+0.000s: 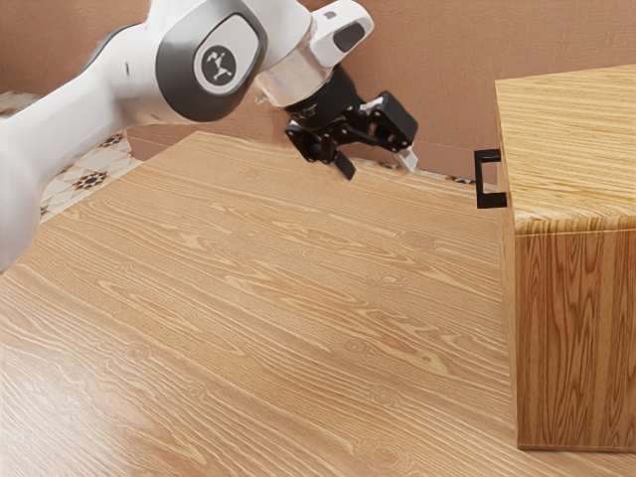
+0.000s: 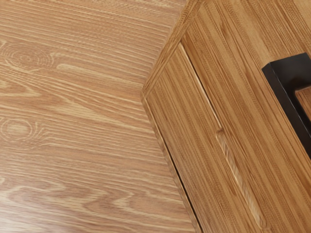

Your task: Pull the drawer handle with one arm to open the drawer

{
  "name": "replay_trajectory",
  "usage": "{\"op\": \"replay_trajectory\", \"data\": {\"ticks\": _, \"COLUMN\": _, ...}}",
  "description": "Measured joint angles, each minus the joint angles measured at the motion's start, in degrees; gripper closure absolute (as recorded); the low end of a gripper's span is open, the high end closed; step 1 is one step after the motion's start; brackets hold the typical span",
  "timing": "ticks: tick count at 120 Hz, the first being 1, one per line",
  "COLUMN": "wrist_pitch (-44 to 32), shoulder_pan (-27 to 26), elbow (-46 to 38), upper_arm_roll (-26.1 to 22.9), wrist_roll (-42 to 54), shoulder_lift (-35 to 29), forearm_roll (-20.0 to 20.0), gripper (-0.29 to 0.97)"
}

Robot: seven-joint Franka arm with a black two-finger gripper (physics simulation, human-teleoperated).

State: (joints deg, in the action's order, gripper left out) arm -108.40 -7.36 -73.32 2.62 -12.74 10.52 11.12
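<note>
Claw: The black claw (image 1: 378, 162) hung in the air above the surface, its two fingers spread wide and gripping nothing, the tips slanting down toward the exterior view's right.
Arm: The white arm (image 1: 119, 70) reached in from the exterior view's upper left, its wrist bent toward the cabinet.
Drawer handle: The black drawer handle (image 1: 487, 179) jutted from the upper part of the cabinet face that looked toward the claw. It stood near the claw, to the exterior view's right of it, and clear of both fingers.
Drawer front: In the wrist view the drawer front (image 2: 243, 97) sat level with the wood around it, thin seams marking its edges.
Cabinet: The wood-grain cabinet (image 1: 571, 298) stood on the surface at the exterior view's right edge.
Surface: The pale wood surface (image 1: 248, 298) stretched beneath arm and claw.
Backdrop: A brown wall (image 1: 447, 40) ran behind the scene, with patterned floor tiles (image 1: 89, 169) at its foot.
</note>
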Motion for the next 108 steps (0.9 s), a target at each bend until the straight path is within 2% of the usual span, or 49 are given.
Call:
{"op": "replay_trajectory", "data": {"ticks": 18, "wrist_pitch": -1.0, "shoulder_pan": -0.2, "elbow": 1.2, "upper_arm_roll": -1.4, "wrist_roll": -1.0, "shoulder_lift": 1.8, "forearm_roll": 2.8, "gripper": 0.00}}
{"op": "replay_trajectory", "data": {"ticks": 39, "wrist_pitch": -3.1, "shoulder_pan": 0.3, "elbow": 1.3, "upper_arm_roll": -2.1, "wrist_roll": -1.9, "shoulder_lift": 3.3, "forearm_roll": 9.2, "gripper": 0.00}}
{"op": "replay_trajectory", "data": {"ticks": 63, "wrist_pitch": -4.7, "shoulder_pan": -0.3, "elbow": 0.7, "upper_arm_roll": -2.2, "wrist_roll": -2.5, "shoulder_lift": 3.7, "forearm_roll": 13.0, "gripper": 0.00}}
{"op": "replay_trajectory", "data": {"ticks": 86, "wrist_pitch": -5.3, "shoulder_pan": -0.5, "elbow": 0.6, "upper_arm_roll": -2.2, "wrist_roll": -2.9, "shoulder_lift": 5.3, "forearm_roll": 15.1, "gripper": 0.00}}
{"op": "replay_trajectory", "data": {"ticks": 108, "wrist_pitch": -5.6, "shoulder_pan": -0.6, "elbow": 0.6, "upper_arm_roll": -2.2, "wrist_roll": -3.2, "shoulder_lift": 6.9, "forearm_roll": 15.4, "gripper": 0.00}}
